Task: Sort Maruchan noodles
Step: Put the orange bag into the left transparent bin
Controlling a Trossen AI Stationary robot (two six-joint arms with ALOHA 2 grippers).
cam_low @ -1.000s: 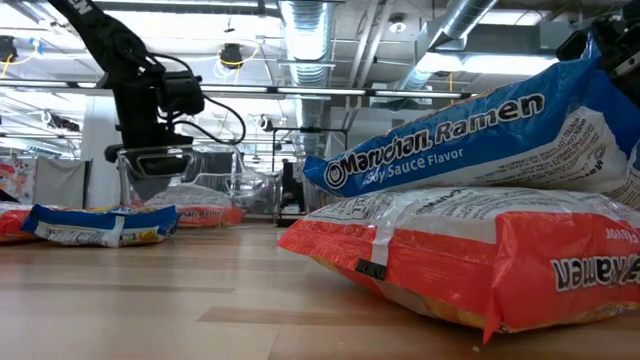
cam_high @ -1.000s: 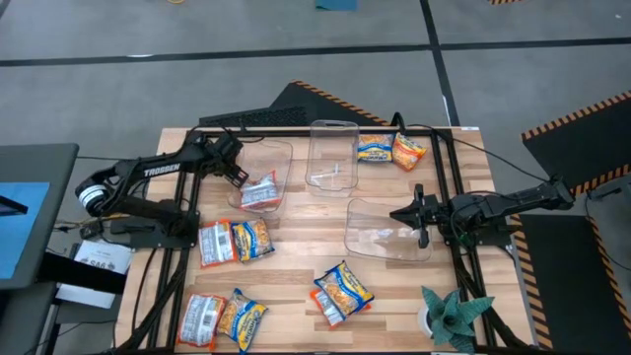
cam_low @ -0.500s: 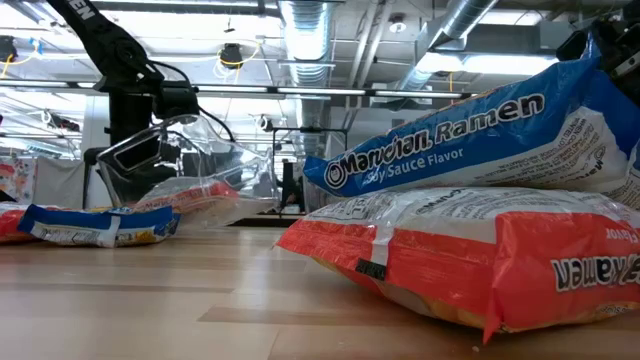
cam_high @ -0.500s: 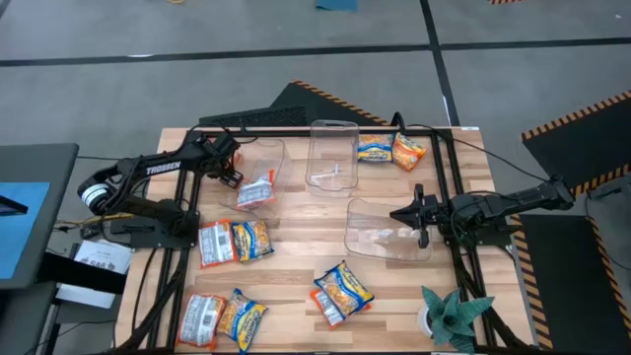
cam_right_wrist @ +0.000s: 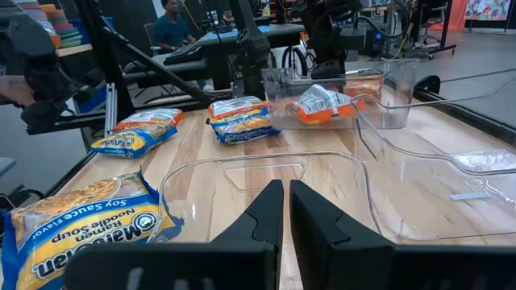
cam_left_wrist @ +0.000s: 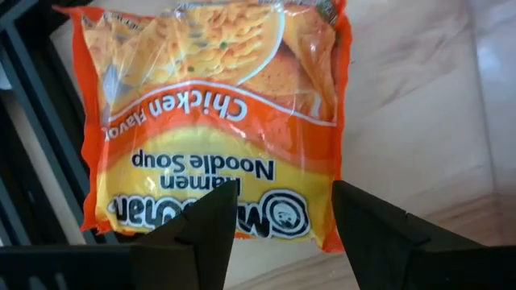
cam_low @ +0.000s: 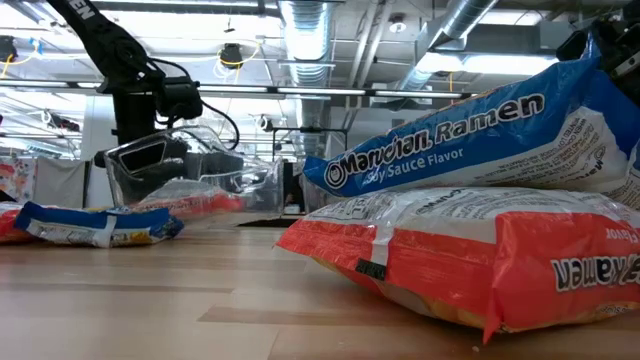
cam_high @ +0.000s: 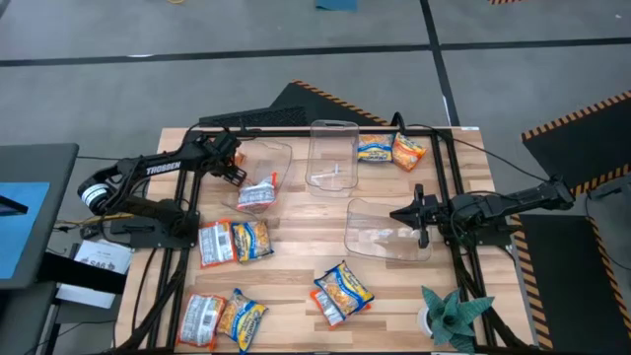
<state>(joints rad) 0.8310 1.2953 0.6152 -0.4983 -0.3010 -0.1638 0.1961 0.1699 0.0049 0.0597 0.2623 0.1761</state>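
The left clear bin point(cam_high: 264, 170) stands tipped, with one orange-red Maruchan packet point(cam_high: 258, 194) inside; the left wrist view shows another packet point(cam_left_wrist: 218, 121), outside the bin. My left gripper point(cam_high: 235, 172) is open at the bin's left rim, also seen in the low view point(cam_low: 150, 150). My right gripper point(cam_high: 418, 215) is shut and waits at the right bin's point(cam_high: 386, 229) right rim. Other packets lie flat on the table in pairs: point(cam_high: 233, 241), point(cam_high: 223, 318), point(cam_high: 340, 291), point(cam_high: 390, 150). My left gripper comes from the table's left at the left bin's left rim point(cam_low: 128, 158), fingers part open point(cam_left_wrist: 205, 225). That side of the bin stands raised off the table while the far side rests on it. Which finger bears on the rim is hidden by the gripper.
A middle clear bin point(cam_high: 332, 153) stands at the far side. In the low view a blue packet point(cam_low: 470, 140) lies on an orange-red one point(cam_low: 480, 260) close to the camera. A small plant point(cam_high: 451, 316) sits at the near right corner. A black floor mat lies beyond the far edge.
My left gripper drew back a little toward the table's left and far edges. The left bin, upright a second ago, tipped sharply with its left side raised, then came partly back down. The orange-red packet stayed inside and shifted slightly.
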